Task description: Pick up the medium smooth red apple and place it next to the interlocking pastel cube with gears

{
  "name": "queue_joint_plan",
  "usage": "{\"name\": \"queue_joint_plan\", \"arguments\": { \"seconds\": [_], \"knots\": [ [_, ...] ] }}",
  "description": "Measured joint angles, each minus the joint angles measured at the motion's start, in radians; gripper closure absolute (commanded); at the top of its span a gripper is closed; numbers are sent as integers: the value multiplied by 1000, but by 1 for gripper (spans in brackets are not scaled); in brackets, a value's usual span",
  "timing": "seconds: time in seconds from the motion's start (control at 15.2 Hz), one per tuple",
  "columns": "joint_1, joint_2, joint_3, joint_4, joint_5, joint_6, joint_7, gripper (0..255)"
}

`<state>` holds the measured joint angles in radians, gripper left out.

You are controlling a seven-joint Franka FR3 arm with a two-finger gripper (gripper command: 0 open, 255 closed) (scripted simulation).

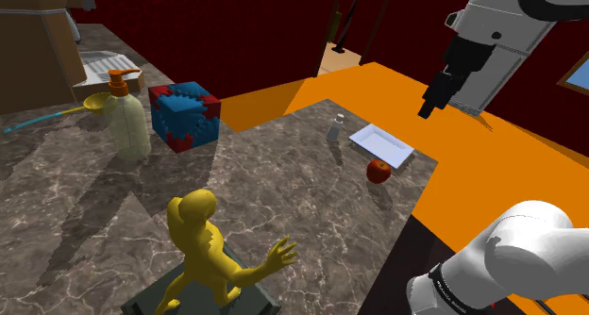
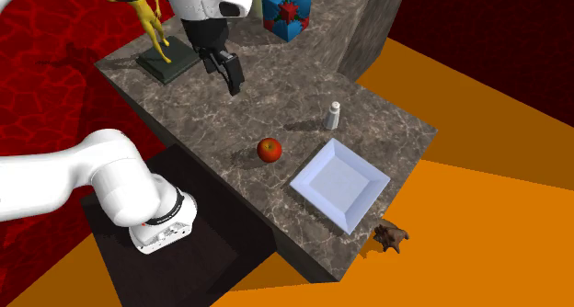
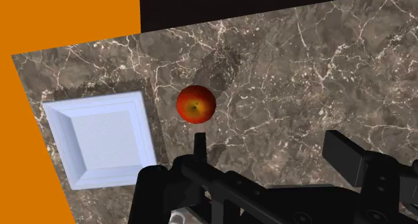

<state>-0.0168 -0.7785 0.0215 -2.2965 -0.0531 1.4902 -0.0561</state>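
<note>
A red apple rests on the marble counter, just beside a white square plate. The cube, drawn blue with red interlocking pieces, stands far across the counter from the apple. My black gripper hangs high above the counter, open and holding nothing. In the wrist view the apple lies below and just ahead of one fingertip, not between the fingers.
A small shaker stands near the plate. Beside the cube are a soap bottle and a yellow spoon. A yellow figurine on a dark base stands near my stand. Orange floor lies past the counter edge, with a brown object on it.
</note>
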Motion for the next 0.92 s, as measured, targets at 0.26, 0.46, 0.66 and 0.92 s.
{"name": "queue_joint_plan", "arguments": {
  "seconds": [0.26, 0.46, 0.66, 0.92],
  "knots": [
    [-2, -30, -22, -91, -11, 75, -23, 0],
    [-6, -55, -51, -203, -26, 181, -52, 0],
    [-14, -76, -87, -312, -47, 290, -87, 0],
    [-30, -65, -139, -437, -78, 454, -133, 0]
  ]
}}
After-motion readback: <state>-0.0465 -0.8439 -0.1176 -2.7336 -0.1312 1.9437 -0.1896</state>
